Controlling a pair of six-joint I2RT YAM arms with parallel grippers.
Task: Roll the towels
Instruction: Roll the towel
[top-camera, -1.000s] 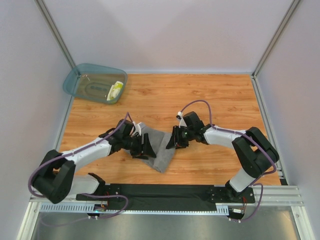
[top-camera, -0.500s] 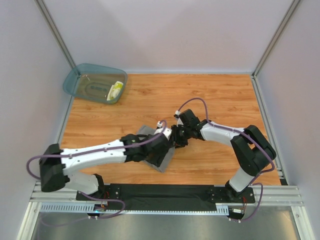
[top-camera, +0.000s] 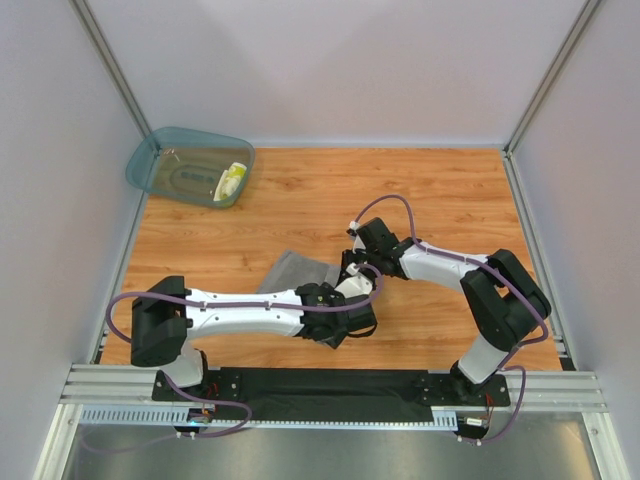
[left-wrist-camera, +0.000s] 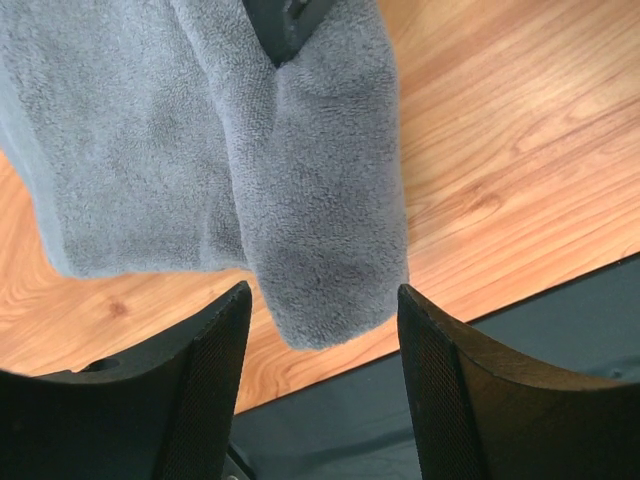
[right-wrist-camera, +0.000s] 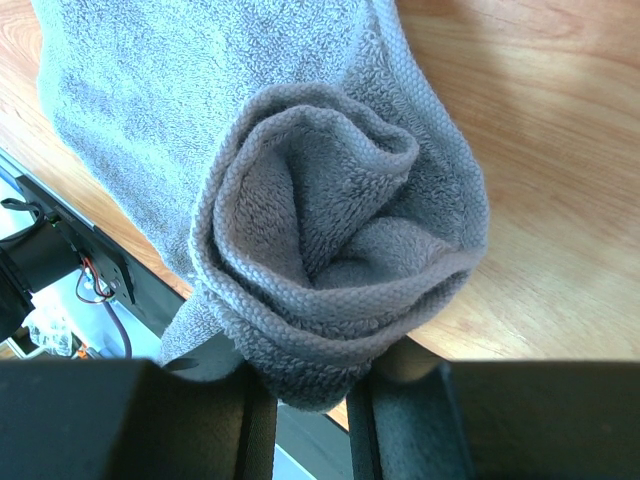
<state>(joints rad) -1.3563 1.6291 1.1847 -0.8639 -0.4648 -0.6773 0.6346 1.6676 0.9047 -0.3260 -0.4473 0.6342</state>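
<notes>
The right gripper (right-wrist-camera: 315, 400) is pinching the rolled end of the large plain grey terry towel (right-wrist-camera: 330, 260). Its black fingers (right-wrist-camera: 230, 430) are pressing in on the base of a loose spiral of cloth, and the rest of the towel is trailing away flat behind it.

From above, that towel (top-camera: 295, 270) is lying near the middle of the wooden tabletop (top-camera: 450, 190), a little toward the near edge. The right gripper (top-camera: 352, 270) is sitting at its right side.

The left arm is reaching across from the left, and the left gripper (top-camera: 345, 325) is hanging just in front of the right one. Up close, the left gripper (left-wrist-camera: 322, 295) is standing spread, one finger (left-wrist-camera: 215, 400) on each side of a rounded folded end of the towel (left-wrist-camera: 320, 230). Whether the pads are touching the cloth is hard to tell.

Over in the far left corner, the small yellow-and-white patterned cloth (top-camera: 232, 182) is resting inside the translucent teal plastic tub (top-camera: 160, 160), well apart from both grippers.
</notes>
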